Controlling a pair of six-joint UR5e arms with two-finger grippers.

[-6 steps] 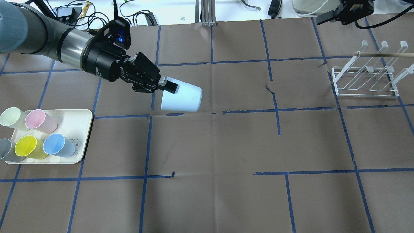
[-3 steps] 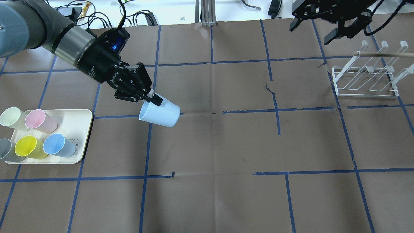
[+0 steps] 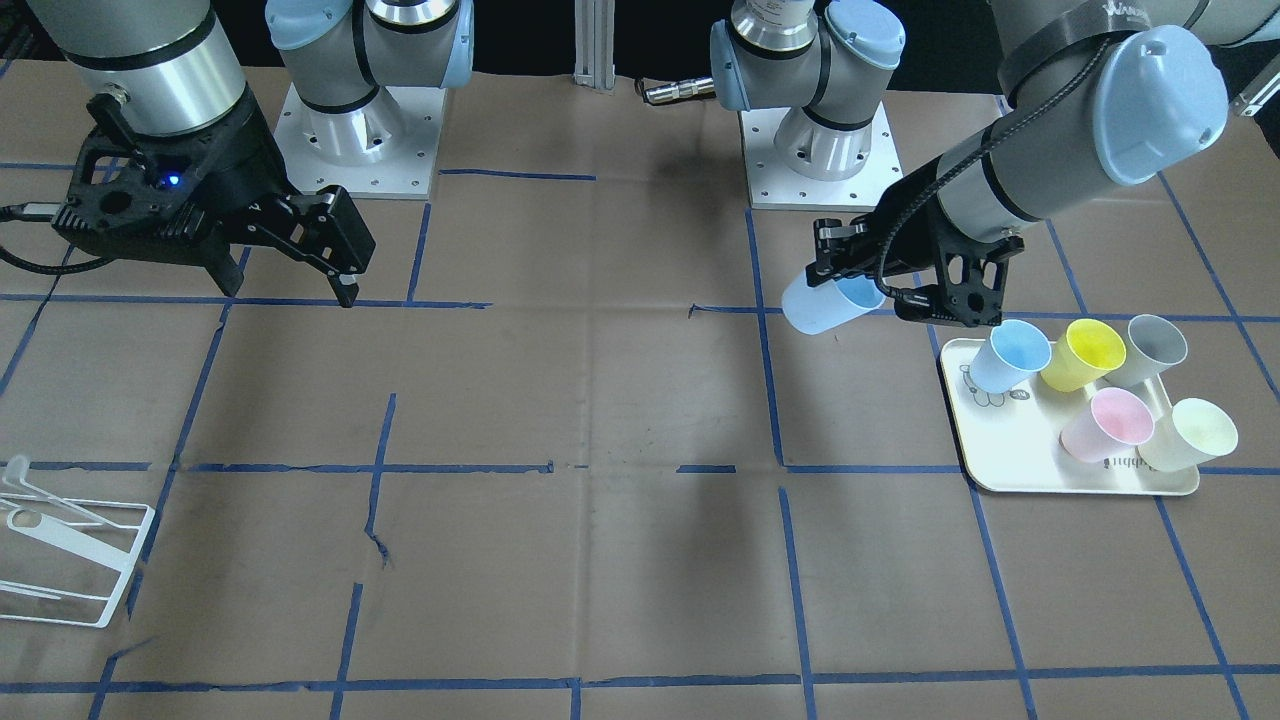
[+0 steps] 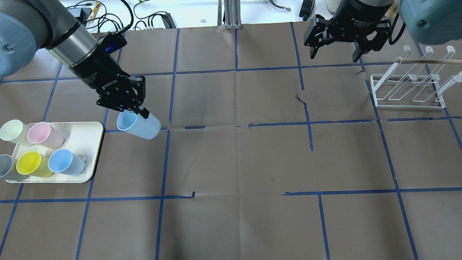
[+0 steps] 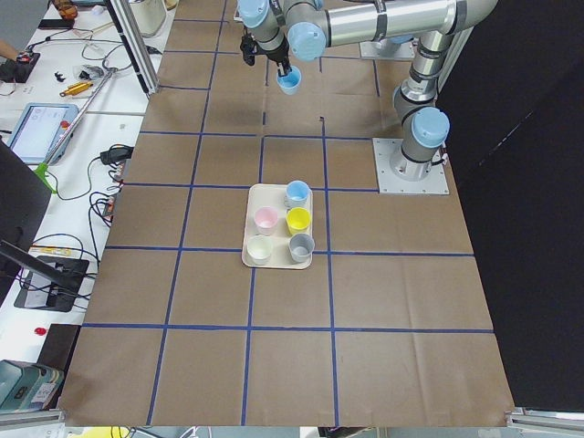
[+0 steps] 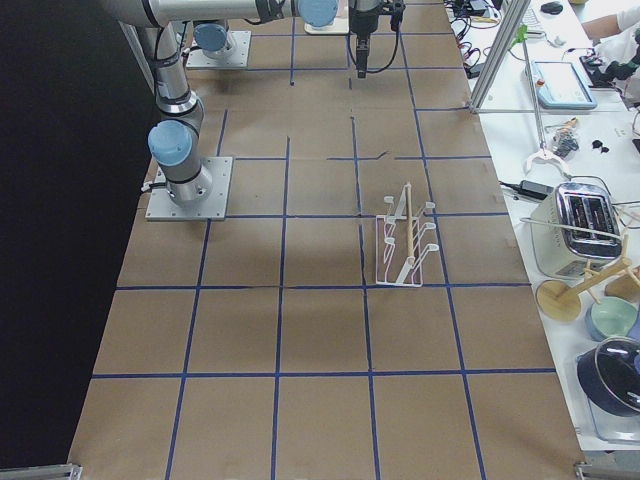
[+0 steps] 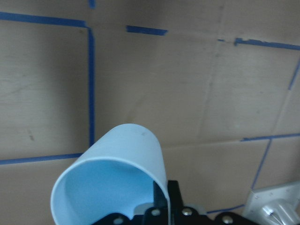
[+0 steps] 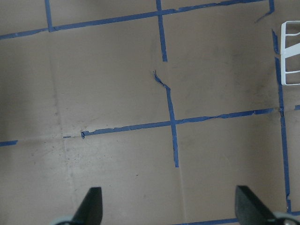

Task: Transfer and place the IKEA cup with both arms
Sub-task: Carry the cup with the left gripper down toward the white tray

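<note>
Aloft, left pincer [image 4: 142, 112] clamped on tilted IKEA cup [image 4: 140, 126] rim, right pincer [image 4: 334, 55] spread wide, empty.

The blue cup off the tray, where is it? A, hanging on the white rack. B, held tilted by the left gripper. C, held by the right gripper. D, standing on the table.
B: the left gripper pinches the tilted IKEA cup by its rim.

A robotics lab — tape-gridded table [image 4: 252, 162], bolted arm bases [image 3: 352, 150], cable-strewn bench [image 5: 78, 137].
</note>
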